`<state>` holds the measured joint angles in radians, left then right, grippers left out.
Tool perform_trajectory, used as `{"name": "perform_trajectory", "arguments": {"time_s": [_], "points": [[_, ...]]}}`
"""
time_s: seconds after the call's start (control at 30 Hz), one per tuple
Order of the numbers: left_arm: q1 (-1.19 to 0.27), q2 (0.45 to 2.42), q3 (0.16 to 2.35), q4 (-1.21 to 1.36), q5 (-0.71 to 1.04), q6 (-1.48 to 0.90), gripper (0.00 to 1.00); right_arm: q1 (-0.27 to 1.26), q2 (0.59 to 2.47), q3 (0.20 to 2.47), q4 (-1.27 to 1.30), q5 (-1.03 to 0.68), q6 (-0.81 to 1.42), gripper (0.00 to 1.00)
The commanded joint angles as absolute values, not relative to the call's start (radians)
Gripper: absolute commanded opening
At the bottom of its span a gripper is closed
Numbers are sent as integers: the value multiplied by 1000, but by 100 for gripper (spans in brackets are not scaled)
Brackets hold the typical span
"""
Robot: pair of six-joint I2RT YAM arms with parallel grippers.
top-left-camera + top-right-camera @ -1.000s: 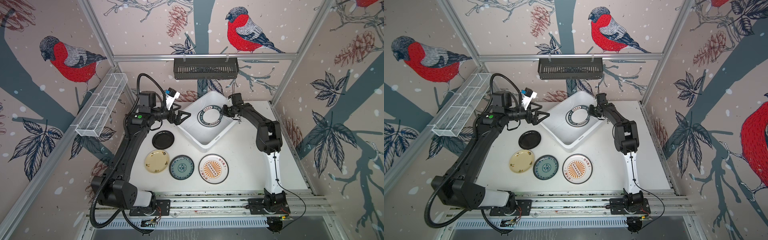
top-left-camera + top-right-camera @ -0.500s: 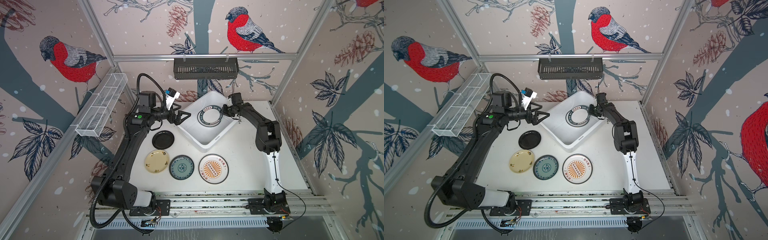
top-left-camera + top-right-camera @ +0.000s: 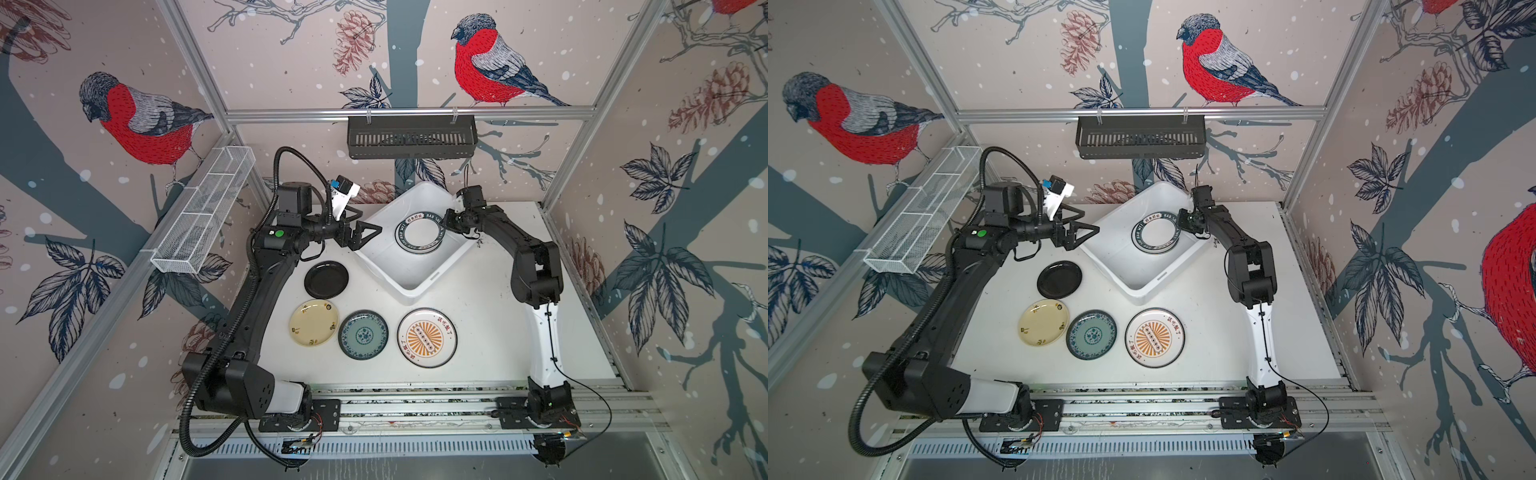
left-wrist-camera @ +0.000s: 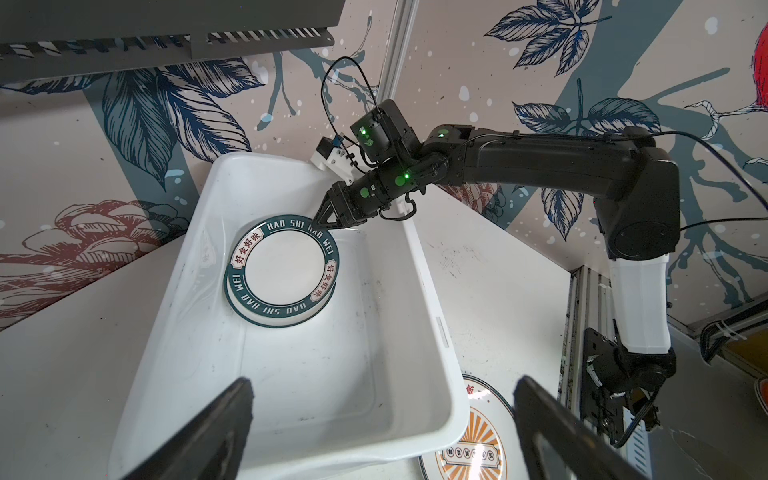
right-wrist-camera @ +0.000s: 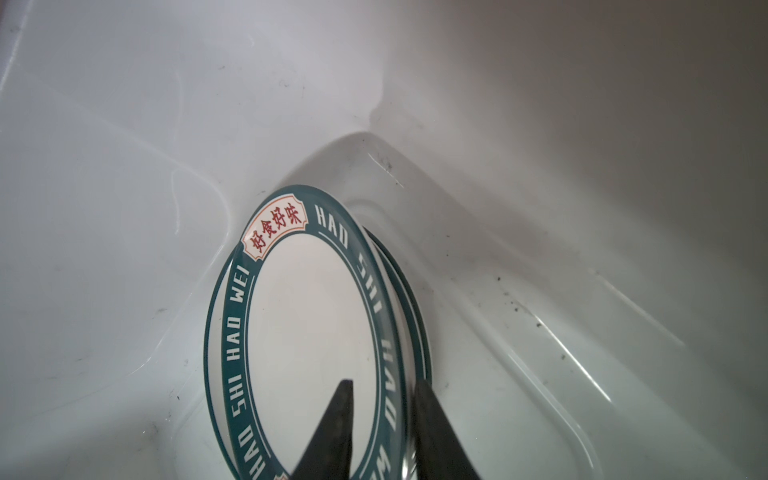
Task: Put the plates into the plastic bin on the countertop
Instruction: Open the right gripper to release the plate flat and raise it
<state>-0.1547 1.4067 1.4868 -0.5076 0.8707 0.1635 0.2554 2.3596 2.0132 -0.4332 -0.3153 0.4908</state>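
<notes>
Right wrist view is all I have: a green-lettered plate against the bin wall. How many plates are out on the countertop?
Observer: Four, all flat on the countertop: the black plate, cream-yellow plate, teal plate and orange sunburst plate.
Operator: Where's the left gripper?
Observer: The left gripper is open and empty, above the plastic bin's rim near its left corner in a top view.
Operator: Room left in the bin?
Observer: Yes. The green-lettered plates lie at the end nearest the right arm; the rest of its floor is bare.
</notes>
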Motion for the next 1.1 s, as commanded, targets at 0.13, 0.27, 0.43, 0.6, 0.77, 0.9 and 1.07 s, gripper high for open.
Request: {"name": "perform_trajectory", "arguments": {"time_s": [0.13, 0.27, 0.43, 0.6, 0.77, 0.9, 1.07], "points": [[-156, 1404, 1489, -502, 895, 175, 97, 256, 2372, 2014, -534, -290, 514, 28], [-156, 1402, 1491, -502, 896, 175, 97, 258, 2365, 2014, -538, -286, 515, 28], [-156, 1402, 1495, -507, 896, 179, 97, 272, 2329, 2008, -548, -257, 496, 27], [-156, 1404, 1499, -517, 889, 189, 97, 309, 2242, 1953, -556, -224, 456, 24], [-156, 1408, 1503, -522, 887, 195, 97, 368, 2138, 1871, -558, -215, 405, 21], [-156, 1413, 1505, -519, 890, 189, 97, 418, 2105, 1850, -573, -242, 379, 20], [-156, 1414, 1504, -520, 883, 189, 97, 478, 2173, 1958, -660, -311, 333, 19]]}}
